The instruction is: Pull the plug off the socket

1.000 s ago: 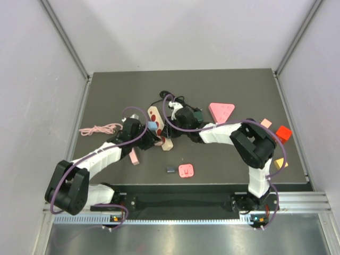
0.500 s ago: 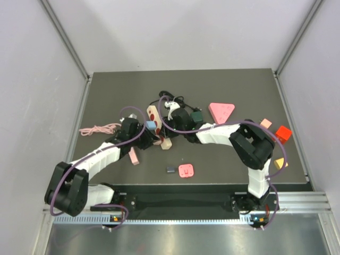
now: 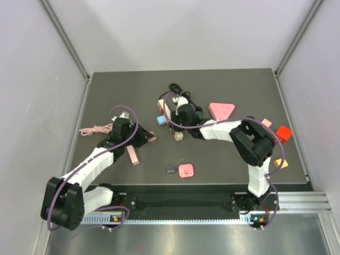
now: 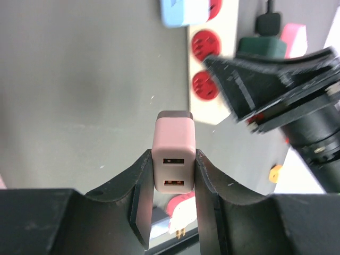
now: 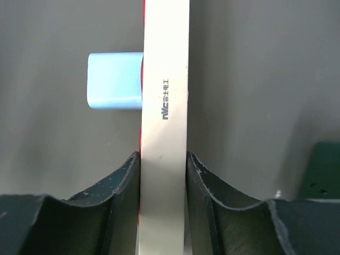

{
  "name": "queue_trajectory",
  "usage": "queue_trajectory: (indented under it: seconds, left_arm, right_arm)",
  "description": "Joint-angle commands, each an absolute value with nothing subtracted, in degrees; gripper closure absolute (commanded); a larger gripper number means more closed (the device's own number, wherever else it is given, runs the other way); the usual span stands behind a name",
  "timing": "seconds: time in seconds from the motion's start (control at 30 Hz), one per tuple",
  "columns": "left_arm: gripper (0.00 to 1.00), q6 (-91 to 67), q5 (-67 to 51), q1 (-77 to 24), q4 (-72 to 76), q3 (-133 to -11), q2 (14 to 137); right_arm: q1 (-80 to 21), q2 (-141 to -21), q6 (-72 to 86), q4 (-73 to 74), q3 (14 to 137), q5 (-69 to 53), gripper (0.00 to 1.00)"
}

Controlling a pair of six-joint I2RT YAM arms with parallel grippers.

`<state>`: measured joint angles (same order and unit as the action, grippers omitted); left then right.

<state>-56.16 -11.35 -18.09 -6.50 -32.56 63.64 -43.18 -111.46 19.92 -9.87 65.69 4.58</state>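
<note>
So, L hand (image 4: 173, 178) grips pink plug (image 4: 173, 139).

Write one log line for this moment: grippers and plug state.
left gripper: shut on pink plug | right gripper: shut on power strip | pink plug: off strip | blue plug: in strip

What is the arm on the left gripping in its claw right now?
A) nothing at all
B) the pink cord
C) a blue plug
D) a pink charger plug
D: the left wrist view shows the left gripper clamped on the sides of the pink charger plug, which sits apart from the power strip.
</note>
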Motion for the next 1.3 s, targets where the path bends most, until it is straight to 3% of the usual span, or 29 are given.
queue_trajectory:
  seconds: [0.0,0.23,0.47,0.9,1.27]
  left_arm:
    - [1.00,-54.50,-13.00,-17.84,-5.80,-32.34,61.88]
    - [1.00,-45.27,-16.34,-17.93,-17.83,-38.84,60.30]
    - [1.00,-44.37,-18.72,-22.14,-25.84,-35.87,56.35]
    - [1.00,-58.44,-16.61,-33.13,-22.68,-20.05,43.60]
    - [1.00,-58.27,-15.73,-33.40,-18.28,-18.72,47.55]
  right_arm:
    - [-41.84,-113.47,17.67,-3.60,63.54,9.85,1.00]
    - [-41.84,-112.94,17.49,-4.31,63.11,7.65,1.00]
    - [-41.84,-113.64,17.49,-3.78,64.33,5.63,1.00]
    - [-41.84,-114.52,17.58,-3.60,65.04,3.34,1.00]
    - [-41.84,-114.08,17.49,-3.87,64.78,2.64,1.00]
